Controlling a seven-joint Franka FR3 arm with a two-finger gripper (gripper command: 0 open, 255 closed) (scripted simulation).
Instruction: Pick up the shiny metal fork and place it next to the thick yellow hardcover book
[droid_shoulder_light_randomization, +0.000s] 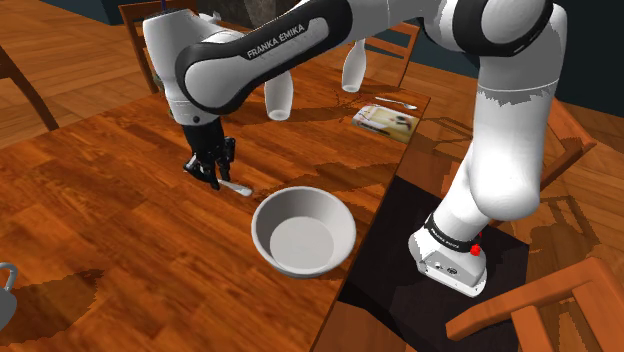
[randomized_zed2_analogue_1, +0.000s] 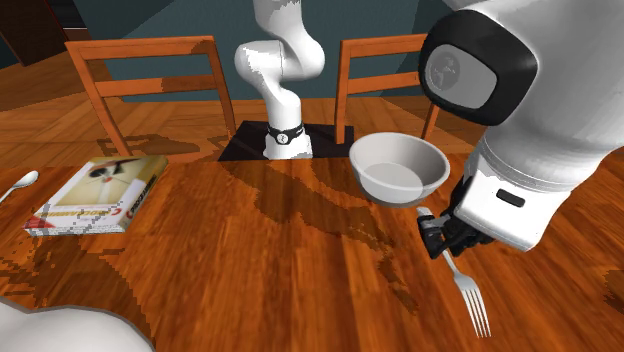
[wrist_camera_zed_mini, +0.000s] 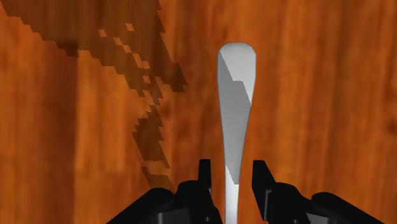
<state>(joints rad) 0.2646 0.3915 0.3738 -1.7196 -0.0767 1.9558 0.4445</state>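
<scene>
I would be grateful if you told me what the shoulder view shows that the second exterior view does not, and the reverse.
The shoulder view offers the FRANKA EMIKA lettering on the arm and a red button at its foot. The second exterior view offers the fork's tines, pointing away from the hand. Both share the white bowl, the book with a spoon beside it, and the hand down at the fork's handle.

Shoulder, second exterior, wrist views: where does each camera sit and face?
Shoulder view: beside the stand, looking down across the table; arm and gripper at the fork.
Second exterior view: across the table, facing the arm's base; forearm close at its right.
Wrist view: on the hand, looking down; open fingers straddle the fork handle.
Shared: both exterior views show bowl and book.
</scene>
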